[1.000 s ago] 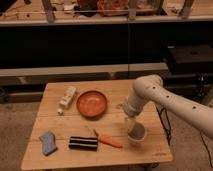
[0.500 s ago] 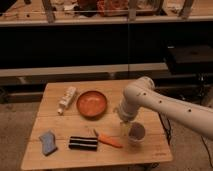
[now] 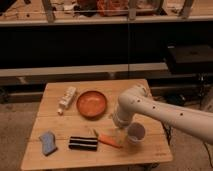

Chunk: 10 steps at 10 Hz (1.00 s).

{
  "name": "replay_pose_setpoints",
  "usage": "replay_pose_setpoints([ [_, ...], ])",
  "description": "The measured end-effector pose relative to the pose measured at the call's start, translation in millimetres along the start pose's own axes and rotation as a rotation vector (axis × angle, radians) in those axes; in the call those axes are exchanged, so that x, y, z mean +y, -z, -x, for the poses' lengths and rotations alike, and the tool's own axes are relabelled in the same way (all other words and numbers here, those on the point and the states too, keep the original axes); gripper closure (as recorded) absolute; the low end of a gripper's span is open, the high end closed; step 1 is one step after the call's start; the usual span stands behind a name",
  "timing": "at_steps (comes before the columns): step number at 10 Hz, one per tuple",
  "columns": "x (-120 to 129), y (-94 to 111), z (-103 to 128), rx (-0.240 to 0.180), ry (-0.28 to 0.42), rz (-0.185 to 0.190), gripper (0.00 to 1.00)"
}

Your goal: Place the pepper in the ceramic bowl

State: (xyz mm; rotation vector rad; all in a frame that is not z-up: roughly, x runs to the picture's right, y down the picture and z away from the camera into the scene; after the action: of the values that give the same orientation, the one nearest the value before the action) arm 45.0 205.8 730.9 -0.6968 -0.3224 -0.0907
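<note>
While the wrist of the white arm (image 3: 165,115) points down and covers much of it, the gripper (image 3: 119,133) shows to me only as a pale shape low over the worktop (image 3: 60,124). I cannot tell if its jaws are open or closed, or if they have hold of anything. It hangs over the front right part of the worktop, between the pepper and a white cup.

The pepper (image 3: 108,141) lies flat on the wood, just to my left of the gripper and a little nearer to the front edge. Its dark green stem end points to the back left and its orange tip to the right. Whether the gripper touches it, I cannot say. The white cup (image 3: 136,132) stands upright just on the other side of the gripper, with its mouth up.

Left of the pepper and near it, a black striped block (image 3: 83,143) lies along the front edge. Further left, close to the front corner, there is a blue cloth or sponge (image 3: 48,142). The ceramic bowl (image 3: 92,105) sits behind the pepper, toward the back middle of the worktop and apart from it. A white bottle (image 3: 67,99) lies on its side just beside the bowl, on my left.

From the gripper the arm rises to a bent joint over the back right of the worktop and then goes out to my right. Behind all this stand dark shelves (image 3: 90,45).
</note>
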Motion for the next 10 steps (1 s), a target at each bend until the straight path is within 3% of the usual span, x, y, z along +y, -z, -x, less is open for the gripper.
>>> replay_pose_setpoints([
  [4, 0.9, -19.4, 3.7, -0.037, -0.069, -0.052, 0.2],
  [5, 0.8, -24.7, 7.6, -0.037, -0.058, -0.051, 0.2],
  [10, 35.4, -59.2, 26.8, -0.029, -0.009, 0.019, 0.2],
])
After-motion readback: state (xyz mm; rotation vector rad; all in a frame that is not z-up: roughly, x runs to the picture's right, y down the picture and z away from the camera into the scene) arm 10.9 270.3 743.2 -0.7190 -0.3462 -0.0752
